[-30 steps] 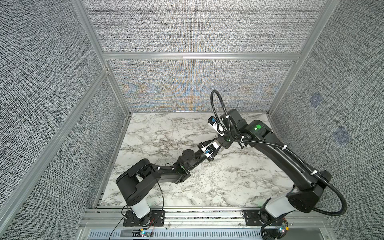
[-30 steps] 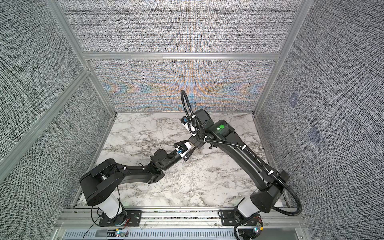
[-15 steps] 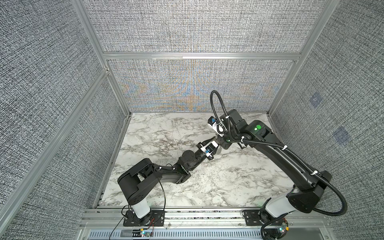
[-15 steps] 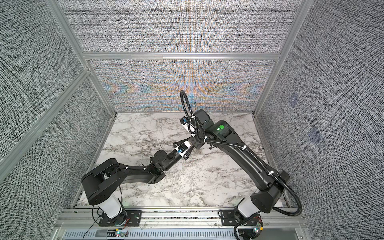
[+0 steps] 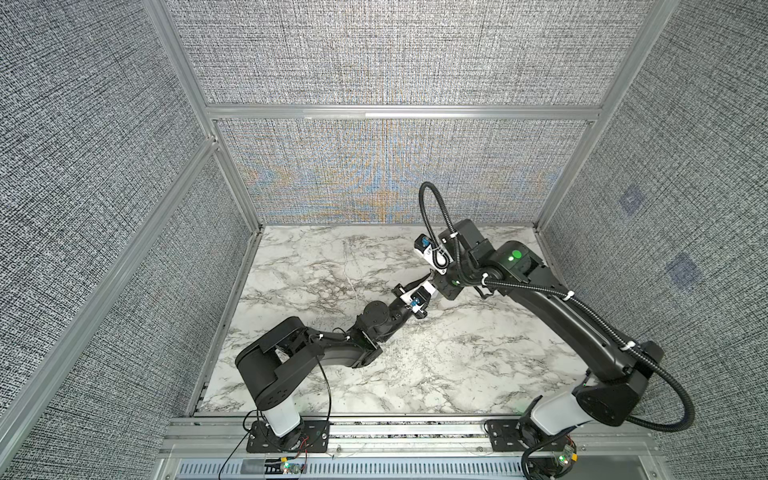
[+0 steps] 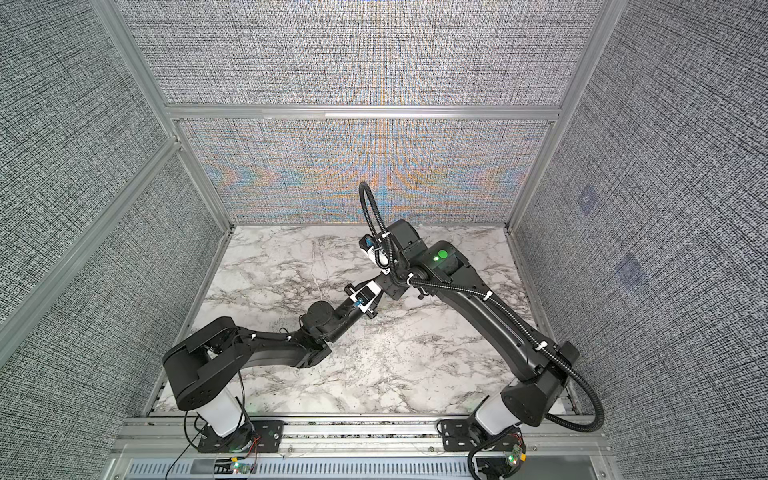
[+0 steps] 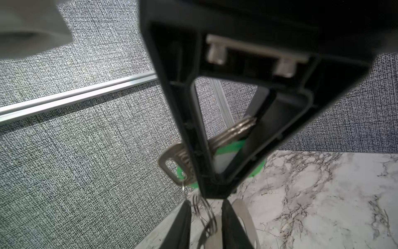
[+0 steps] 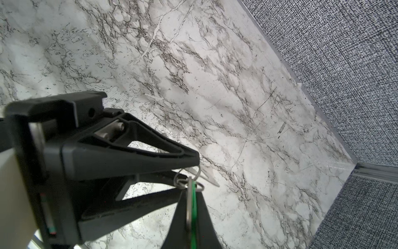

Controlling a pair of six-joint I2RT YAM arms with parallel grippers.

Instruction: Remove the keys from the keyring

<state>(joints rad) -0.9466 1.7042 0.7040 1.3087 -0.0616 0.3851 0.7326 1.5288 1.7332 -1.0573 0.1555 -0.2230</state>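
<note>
R end effector (image 7: 215, 190) partly hides keys (image 7: 233, 131); marble tbl (image 7: 323, 194) below.

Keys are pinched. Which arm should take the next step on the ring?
Left. The right gripper is shut on the keys and green tag, anchoring them; the left gripper straddles the wire ring.

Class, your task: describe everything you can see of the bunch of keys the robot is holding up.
The keys are a few thin, flat, silver-grey metal pieces stacked together, with a bright green plastic tag beside them. The right gripper, shut, pinches them above the marble table. One slotted head sticks out past its finger. Thin wire rings run from the heads into the gap between the fingers of the left gripper; whether those pinch is unclear. Both top views hide the bunch.
</note>
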